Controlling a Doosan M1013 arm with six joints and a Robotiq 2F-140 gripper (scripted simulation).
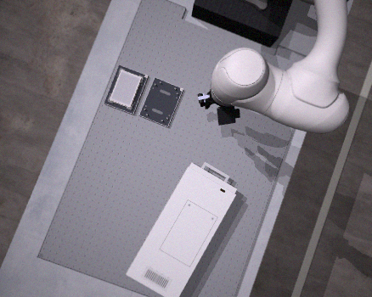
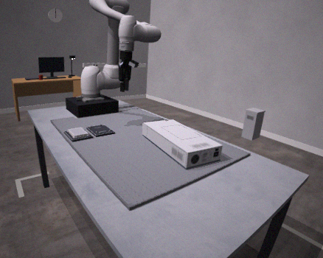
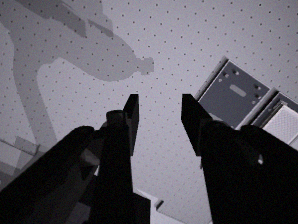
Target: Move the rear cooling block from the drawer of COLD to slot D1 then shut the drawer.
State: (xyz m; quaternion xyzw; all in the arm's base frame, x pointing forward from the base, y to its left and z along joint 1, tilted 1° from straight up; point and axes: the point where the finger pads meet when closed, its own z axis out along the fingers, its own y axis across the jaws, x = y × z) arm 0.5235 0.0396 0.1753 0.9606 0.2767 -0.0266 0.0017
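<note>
The cooler COLD [image 1: 188, 229] [image 2: 178, 138] is a long white box on the grey mat [image 1: 115, 170]. Its drawer handle [image 1: 217, 171] sits close against the body, and the small lamp mark [image 1: 222, 190] looks dark. No cooling block or tube shows; the drawer's inside is hidden. Two deck slots lie side by side. The dark slot plate [image 1: 162, 102] [image 2: 99, 130] [image 3: 235, 95] is bare. The slot beyond it [image 1: 126, 90] [image 2: 77, 133] [image 3: 282, 120] has a pale top. My gripper [image 2: 123, 88] [image 3: 160, 107] hangs high over the mat, right of the dark slot, fingers apart and empty.
The black robot base [image 1: 239, 17] [image 2: 92, 105] stands at the far end of the table. The arm's wrist [image 1: 243, 78] hides most of the gripper from above. A desk with a monitor [image 2: 50, 64] and a white box [image 2: 253, 123] stand away from the table.
</note>
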